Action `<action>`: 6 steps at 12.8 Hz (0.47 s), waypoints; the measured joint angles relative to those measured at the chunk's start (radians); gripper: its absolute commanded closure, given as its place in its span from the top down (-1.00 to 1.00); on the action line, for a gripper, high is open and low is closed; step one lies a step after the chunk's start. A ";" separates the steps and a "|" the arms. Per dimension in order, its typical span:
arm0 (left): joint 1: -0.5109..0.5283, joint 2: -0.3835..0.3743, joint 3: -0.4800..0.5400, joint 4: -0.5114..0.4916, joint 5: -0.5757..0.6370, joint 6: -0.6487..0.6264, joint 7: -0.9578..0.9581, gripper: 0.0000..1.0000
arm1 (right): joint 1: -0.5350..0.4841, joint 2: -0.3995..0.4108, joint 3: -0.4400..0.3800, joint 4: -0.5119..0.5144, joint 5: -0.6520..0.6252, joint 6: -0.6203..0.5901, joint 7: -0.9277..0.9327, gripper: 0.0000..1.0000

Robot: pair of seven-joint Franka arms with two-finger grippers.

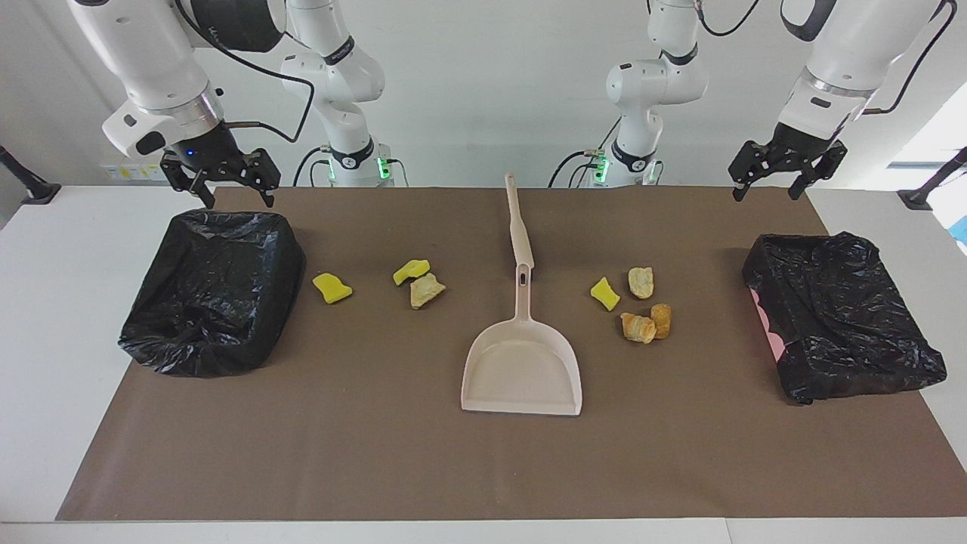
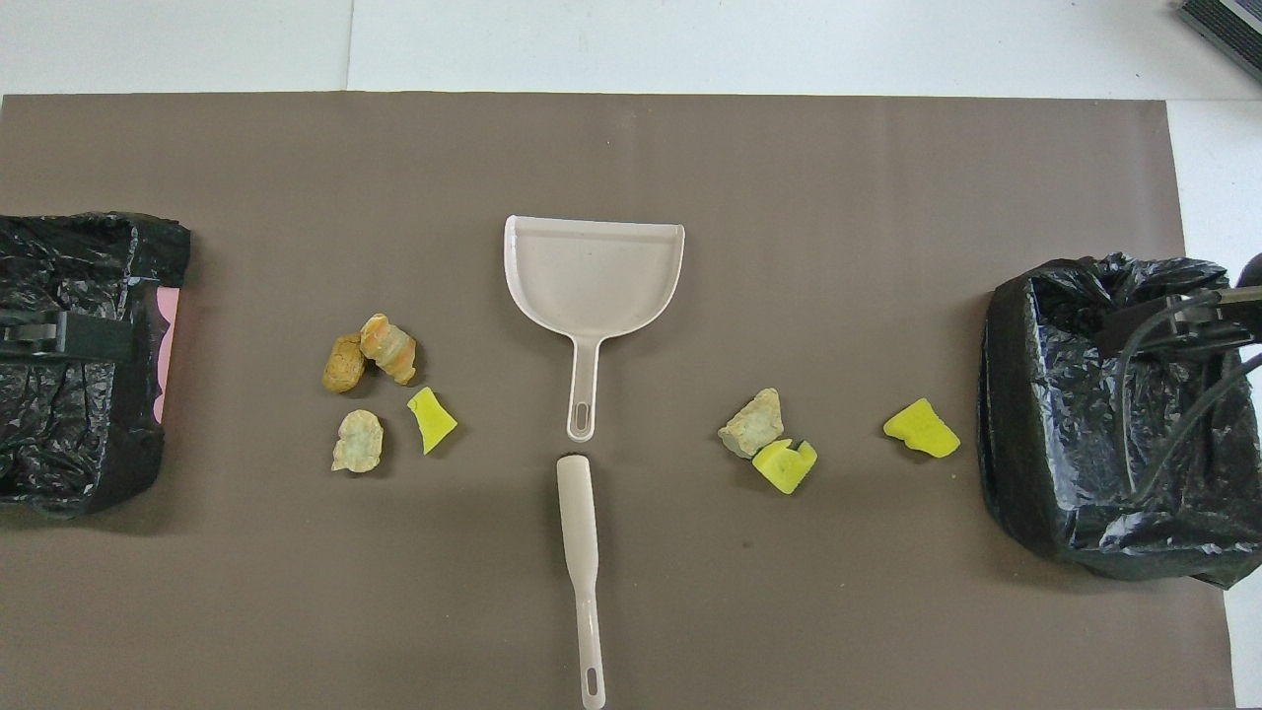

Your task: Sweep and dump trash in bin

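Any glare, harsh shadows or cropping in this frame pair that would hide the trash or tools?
Facing view: even light, soft shadows; sheen on both bin liners, bright window at the edge near the left gripper. Overhead view: trash and dustpan plainly lit; both bins cut by frame edges.

Both bins (image 2: 69,434) (image 2: 1104,493) are cut off overhead; their insides stay partly hidden.

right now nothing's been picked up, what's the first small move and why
Probably lower the right gripper to the brush handle, while the left gripper goes for the dustpan. Both grippers hang open and hold nothing, each over a black-lined bin. All seven trash lumps lie loose on the mat in two clusters, four toward the left arm's end and three toward the right arm's end.
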 measured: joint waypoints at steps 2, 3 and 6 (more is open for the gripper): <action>0.000 0.000 0.000 0.000 -0.001 0.007 -0.001 1.00 | 0.000 0.000 0.000 -0.001 0.000 0.000 0.000 1.00; 0.000 0.000 0.000 0.000 -0.001 0.007 -0.001 1.00 | 0.000 0.000 0.000 -0.001 0.000 0.000 0.000 1.00; 0.000 0.000 0.000 0.000 -0.001 0.007 -0.001 1.00 | 0.000 0.000 0.000 -0.001 0.000 0.000 0.000 1.00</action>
